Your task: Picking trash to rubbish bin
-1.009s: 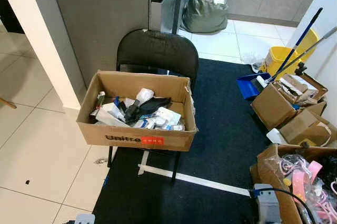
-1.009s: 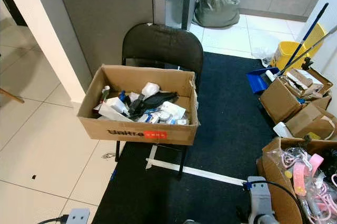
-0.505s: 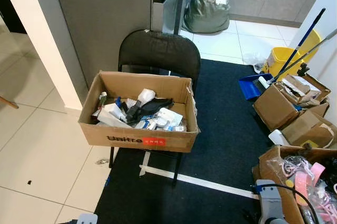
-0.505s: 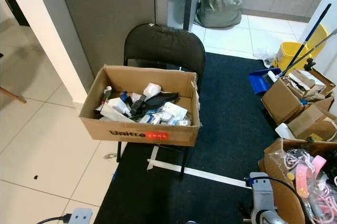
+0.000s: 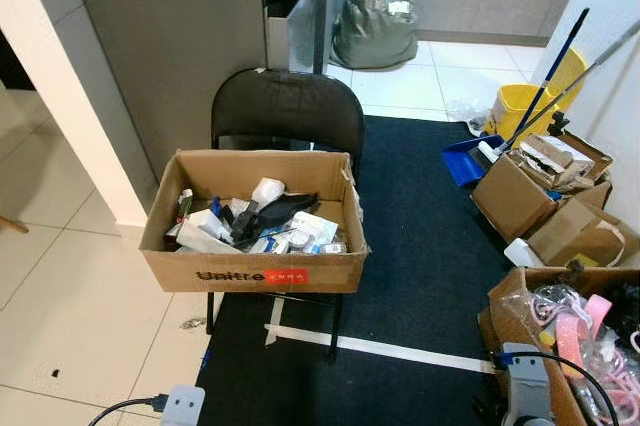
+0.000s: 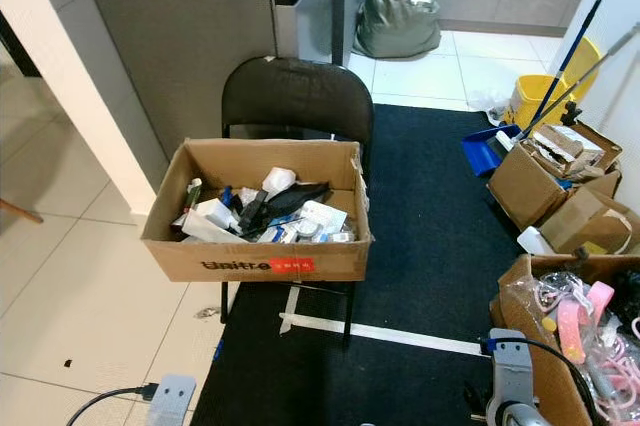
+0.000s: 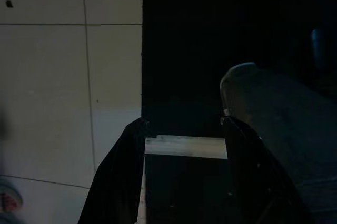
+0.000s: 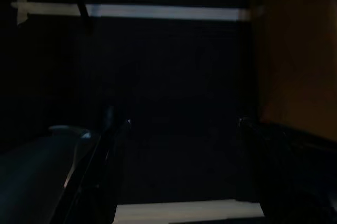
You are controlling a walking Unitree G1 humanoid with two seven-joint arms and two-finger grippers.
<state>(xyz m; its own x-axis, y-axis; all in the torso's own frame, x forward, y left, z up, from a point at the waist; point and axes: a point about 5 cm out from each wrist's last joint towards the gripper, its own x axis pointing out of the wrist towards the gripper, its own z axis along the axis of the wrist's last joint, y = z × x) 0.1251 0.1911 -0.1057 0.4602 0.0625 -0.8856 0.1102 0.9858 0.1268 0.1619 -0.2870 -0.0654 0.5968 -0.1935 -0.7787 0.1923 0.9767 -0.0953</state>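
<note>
A cardboard box point(image 5: 250, 268) sits on a black folding chair point(image 5: 285, 111) straight ahead, on the edge of a dark rug. Inside it lies mixed trash point(image 5: 262, 224): white packets, small bottles, a black piece. Both arms hang low at my sides. In the left wrist view my left gripper point(image 7: 183, 122) is open over the rug's edge, a white tape strip point(image 7: 184, 146) and pale tiles. In the dark right wrist view my right gripper point(image 8: 181, 124) is open above the rug, beside a brown box wall point(image 8: 295, 50). Nothing is held.
A stuffed green rubbish bag point(image 5: 375, 18) leans by the cabinets at the back. On the right stand a yellow mop bucket point(image 5: 520, 109), a blue dustpan point(image 5: 463, 161) and several open cardboard boxes point(image 5: 520, 196). A box of pink items point(image 5: 560, 331) is near my right arm. A grey wall point(image 5: 160, 46) rises behind the chair.
The whole picture has shifted a little as the camera moved. The box, chair and clutter stand as before, and both arms still hang low.
</note>
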